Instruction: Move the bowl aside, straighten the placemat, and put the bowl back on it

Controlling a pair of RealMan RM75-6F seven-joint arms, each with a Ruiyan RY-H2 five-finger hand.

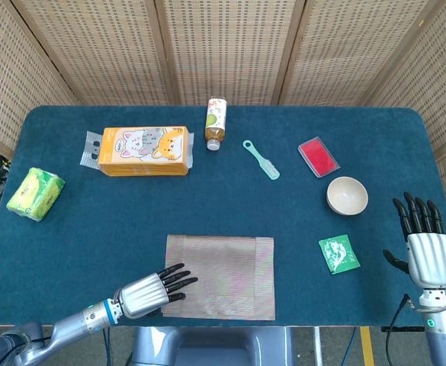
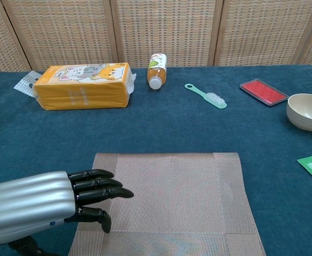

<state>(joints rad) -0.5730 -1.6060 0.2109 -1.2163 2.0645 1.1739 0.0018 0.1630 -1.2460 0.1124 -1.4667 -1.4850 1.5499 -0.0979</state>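
The woven placemat (image 1: 226, 274) (image 2: 172, 202) lies flat and square near the table's front edge, with nothing on it but my left hand's fingers. My left hand (image 1: 150, 290) (image 2: 49, 205) hovers open at the mat's front left corner, fingers stretched over its left border. The cream bowl (image 1: 347, 195) (image 2: 306, 111) stands upright on the blue cloth to the right, well off the mat. My right hand (image 1: 425, 244) is open with fingers pointing away from me at the table's right front edge, apart from the bowl; the chest view does not show it.
An orange cat-print pack (image 1: 144, 151), a lying bottle (image 1: 216, 122), a green brush (image 1: 261, 159) and a red case (image 1: 318, 156) lie across the back. A green sachet (image 1: 338, 254) sits in front of the bowl. A yellow-green packet (image 1: 34, 194) lies at far left.
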